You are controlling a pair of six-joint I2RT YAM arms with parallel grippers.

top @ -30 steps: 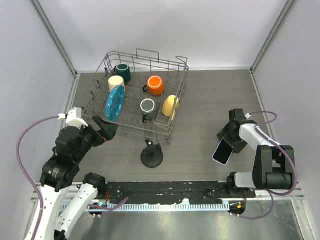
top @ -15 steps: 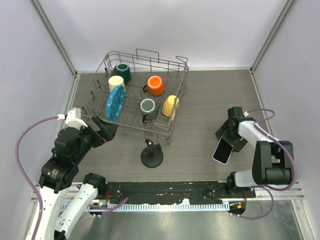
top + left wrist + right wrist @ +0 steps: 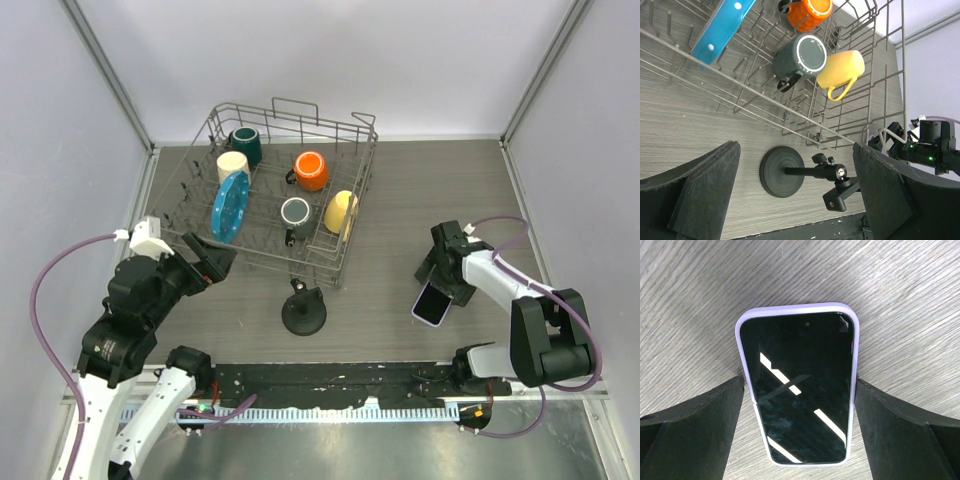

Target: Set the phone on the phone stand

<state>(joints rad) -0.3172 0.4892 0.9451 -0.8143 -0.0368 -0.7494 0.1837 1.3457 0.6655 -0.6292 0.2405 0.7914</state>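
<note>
The phone (image 3: 431,303), black screen with a pale lilac rim, is at the right of the table, screen up. My right gripper (image 3: 440,285) is open around the phone. In the right wrist view the phone (image 3: 797,385) lies between the two fingers (image 3: 700,430), and each finger is close to a long edge. The black phone stand (image 3: 303,312) stands on the table in front of the dish rack. The left wrist view shows its disc base (image 3: 781,171) and angled arm. My left gripper (image 3: 205,260) is open and empty, left of the stand.
A wire dish rack (image 3: 345,258) at the back left holds a blue plate (image 3: 230,204), orange (image 3: 311,170), grey (image 3: 296,213), yellow (image 3: 341,211), cream and dark green mugs. A black rail (image 3: 330,385) runs along the near edge.
My right gripper has moved left toward the table's middle, and the phone has moved left with it. The left arm and the stand have not moved.
</note>
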